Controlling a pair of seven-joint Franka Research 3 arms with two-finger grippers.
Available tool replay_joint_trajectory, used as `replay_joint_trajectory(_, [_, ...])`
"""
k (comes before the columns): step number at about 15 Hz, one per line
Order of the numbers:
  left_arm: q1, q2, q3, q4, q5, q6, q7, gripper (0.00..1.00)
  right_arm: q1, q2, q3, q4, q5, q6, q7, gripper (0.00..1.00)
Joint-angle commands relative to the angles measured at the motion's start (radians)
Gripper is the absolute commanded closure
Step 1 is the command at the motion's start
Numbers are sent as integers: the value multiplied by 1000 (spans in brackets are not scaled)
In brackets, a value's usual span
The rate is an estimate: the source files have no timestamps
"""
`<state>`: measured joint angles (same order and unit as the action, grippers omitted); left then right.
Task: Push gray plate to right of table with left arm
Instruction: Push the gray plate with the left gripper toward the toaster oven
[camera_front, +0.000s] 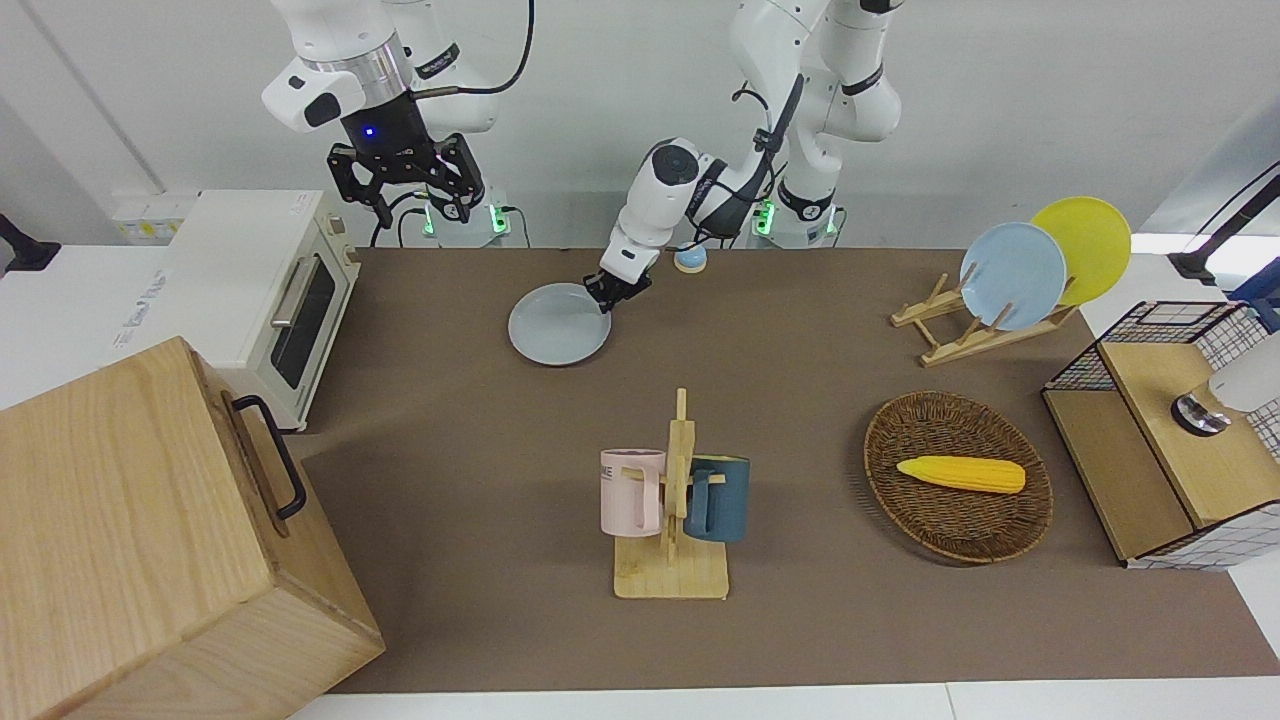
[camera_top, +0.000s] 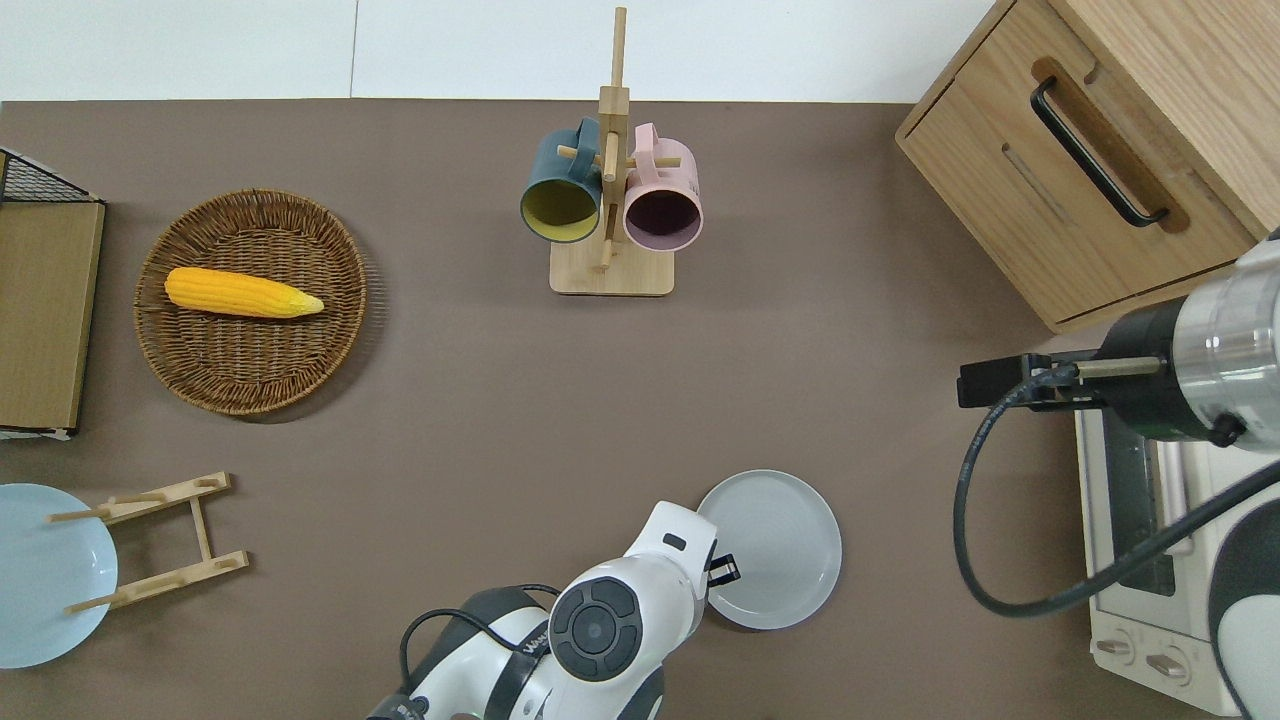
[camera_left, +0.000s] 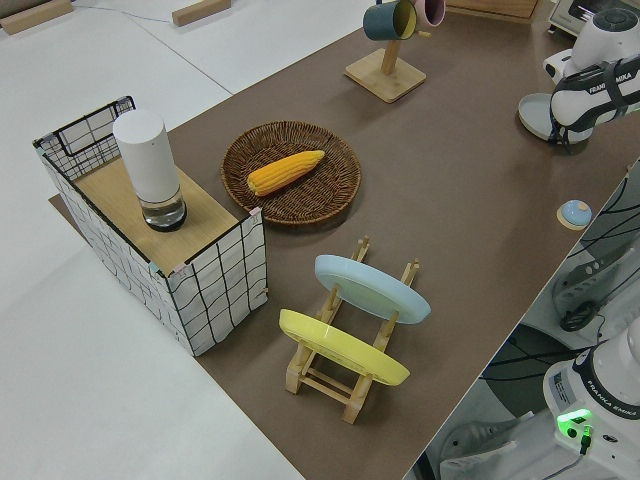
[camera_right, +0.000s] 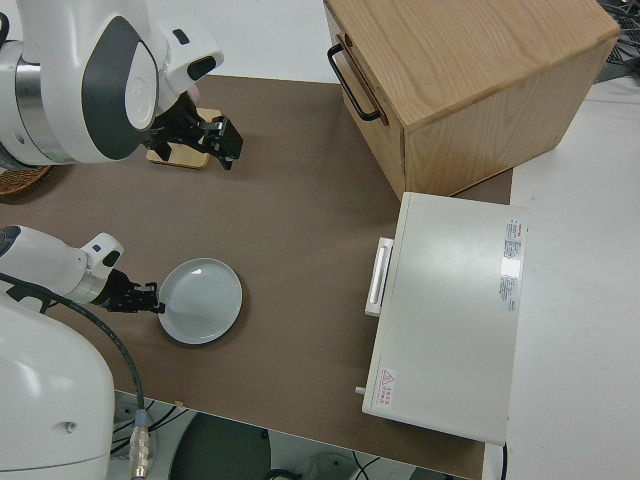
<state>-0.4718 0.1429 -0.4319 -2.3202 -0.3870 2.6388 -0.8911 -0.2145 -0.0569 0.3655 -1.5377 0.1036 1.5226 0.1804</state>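
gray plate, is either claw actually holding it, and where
Cannot tell. The left claw is at the gray plate's rim on the left arm's side; a grip isn't visible. The right arm is parked.

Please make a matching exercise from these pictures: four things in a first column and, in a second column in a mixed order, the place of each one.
Things:
1. gray plate
2. corn cob
3. pink mug
4. yellow plate

Places:
A. in the wicker basket
B. standing in the wooden plate rack
C. flat on the table, at the left gripper
D. hanging on the mug tree

Pairs: 1-C, 2-A, 3-D, 4-B
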Motion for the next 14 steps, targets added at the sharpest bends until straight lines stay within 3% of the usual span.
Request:
replay_joint_trajectory(1, [-44, 69, 10, 28, 49, 61, -70, 1000, -6, 6, 4, 14, 16, -5, 2, 5])
replay_joint_trajectory(4, [-47, 90, 10, 71, 88, 61, -129, 1000, -6, 6, 4, 14, 16, -5, 2, 5])
replay_joint_trajectory(11, [-47, 101, 12, 88, 108, 58, -132, 996, -6, 6, 3, 14, 16, -5, 2, 5])
replay_joint_trajectory(12, [-47, 99, 12, 88, 108, 55, -132, 920, -6, 6, 4, 14, 16, -5, 2, 5])
replay_joint_trajectory(14, [-47, 101, 13, 88, 108, 53, -143, 650, -6, 6, 4, 14, 16, -5, 2, 5])
